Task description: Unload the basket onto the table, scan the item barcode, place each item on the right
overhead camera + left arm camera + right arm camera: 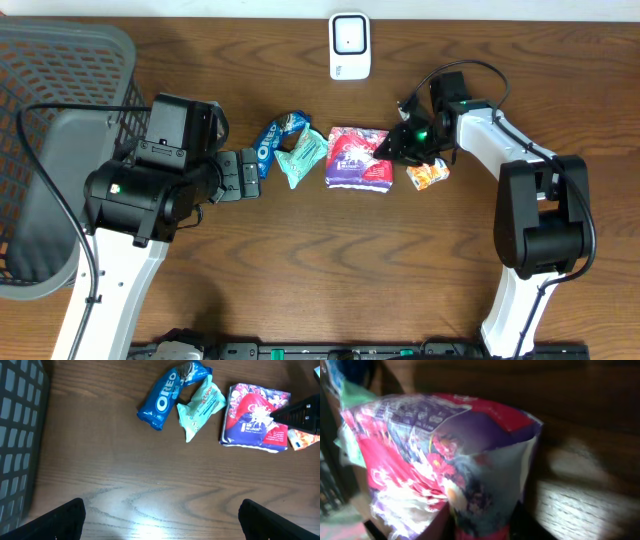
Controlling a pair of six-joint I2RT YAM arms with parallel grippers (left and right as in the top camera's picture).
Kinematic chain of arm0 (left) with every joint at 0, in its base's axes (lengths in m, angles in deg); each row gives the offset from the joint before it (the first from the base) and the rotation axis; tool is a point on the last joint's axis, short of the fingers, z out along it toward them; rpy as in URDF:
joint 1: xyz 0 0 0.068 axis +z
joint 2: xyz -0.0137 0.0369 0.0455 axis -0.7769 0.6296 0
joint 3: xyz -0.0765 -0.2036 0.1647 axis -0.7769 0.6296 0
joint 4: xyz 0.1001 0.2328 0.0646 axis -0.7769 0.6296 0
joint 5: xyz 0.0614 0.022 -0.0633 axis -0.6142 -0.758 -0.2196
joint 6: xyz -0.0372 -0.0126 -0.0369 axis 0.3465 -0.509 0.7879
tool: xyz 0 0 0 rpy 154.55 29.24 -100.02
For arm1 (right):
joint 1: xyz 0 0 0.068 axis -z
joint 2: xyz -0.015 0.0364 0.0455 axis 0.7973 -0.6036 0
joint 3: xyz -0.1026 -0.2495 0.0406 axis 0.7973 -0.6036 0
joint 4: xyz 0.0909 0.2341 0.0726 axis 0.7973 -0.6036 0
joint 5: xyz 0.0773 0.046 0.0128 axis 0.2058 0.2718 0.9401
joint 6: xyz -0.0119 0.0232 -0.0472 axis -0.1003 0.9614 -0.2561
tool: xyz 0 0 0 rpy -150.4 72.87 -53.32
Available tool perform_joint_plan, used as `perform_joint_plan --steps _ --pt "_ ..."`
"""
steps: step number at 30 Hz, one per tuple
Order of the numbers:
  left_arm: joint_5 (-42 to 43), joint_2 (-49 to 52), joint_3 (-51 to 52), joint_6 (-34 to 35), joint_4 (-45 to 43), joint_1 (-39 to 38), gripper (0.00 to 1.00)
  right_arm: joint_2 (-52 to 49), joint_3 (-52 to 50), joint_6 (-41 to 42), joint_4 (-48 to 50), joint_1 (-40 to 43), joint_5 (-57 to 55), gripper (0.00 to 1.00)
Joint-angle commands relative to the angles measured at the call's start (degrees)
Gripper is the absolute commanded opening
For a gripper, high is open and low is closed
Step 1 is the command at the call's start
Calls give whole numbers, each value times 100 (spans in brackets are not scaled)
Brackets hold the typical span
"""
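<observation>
Row of snack packs on the brown wooden table [300,270], seen from overhead. The purple-and-red foil packet [355,160] lies flat mid-row. The mint-green wrapper [303,155] is just beside it on one side, with the blue Oreo pack [268,142] beyond. The small orange packet [428,175] is on the side toward the right arm. The white scanner [349,45] sits at the far edge, well apart from the row. The right gripper [392,148] is on the foil packet's edge nearest the orange packet. The left gripper [248,175] sits near the Oreo pack, with the grey mesh basket [60,60] behind that arm.

Left wrist: this gripper's jaws are wide apart with only bare wood between them. The foil packet is nearly square in outline, so it has no marked long axis. Its printed face is up, and no barcode is legible on it.

Right wrist: the foil packet fills about half the frame, which is dim and blurred. Its edge is bunched and raised between the dark fingers, so the jaws look clamped on that edge.

Risks, as judged:
- The grip is a thin edge pinch on slack foil, so the packet may slip or sag when lifted.
- The barcode is probably on the underside, so the scan fails unless that face is turned to the scanner.
- The orange packet is close to the fingers and may be dragged along.
</observation>
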Motion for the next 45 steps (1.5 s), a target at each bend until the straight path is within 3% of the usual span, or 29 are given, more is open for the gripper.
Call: perform_joint_plan --steps 1,2,9,18,27,30,36,45 --pt "-74 9 -7 -37 17 28 98 -129 79 -20 87 -4 -22 6" --pt "-74 9 -7 -37 17 28 98 -87 101 -20 98 26 -22 1" --pt "-74 9 -7 -37 15 28 98 411 970 -22 -601 431 -706 1" --pt "-74 9 -7 -37 17 28 98 1078 2258 -127 -1950 903 -3746 1" --pt "-74 9 -7 -35 17 28 98 1123 2295 -98 -2640 1388 -7138 1" --pt "-74 9 -7 -35 17 28 98 1069 2166 -83 -2809 1412 -6867 1" --pt "-74 9 -7 -37 15 28 98 1016 1565 -98 -2907 1401 -4522 1" --pt "-72 9 -7 -37 15 28 98 1016 437 166 -2450 1246 -3434 1"
